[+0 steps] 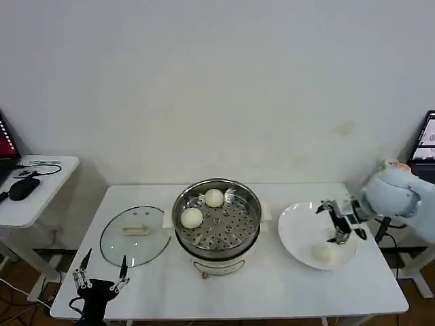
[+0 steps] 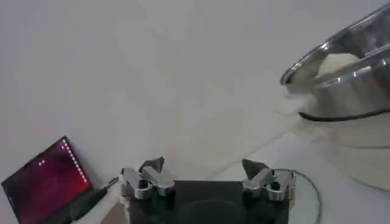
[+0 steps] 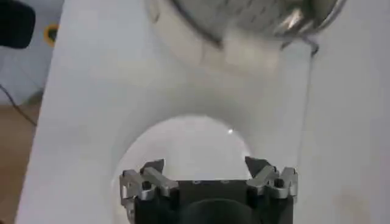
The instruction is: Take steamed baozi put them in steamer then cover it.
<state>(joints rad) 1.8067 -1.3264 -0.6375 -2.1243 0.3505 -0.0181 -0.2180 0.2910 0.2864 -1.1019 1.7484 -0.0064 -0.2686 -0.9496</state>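
Observation:
The shiny steamer stands mid-table with two white baozi on its perforated tray. A third baozi lies on the white plate to the right. My right gripper hangs open well above the plate, a little behind that baozi, holding nothing. In the right wrist view the open right gripper looks down on the plate, with the steamer beyond. The glass cover lies flat left of the steamer. My left gripper is parked open at the table's front left corner.
A side table at the far left carries a laptop and dark items. From the left wrist, the steamer rim rises close by. Bare tabletop runs along the front edge between the two arms.

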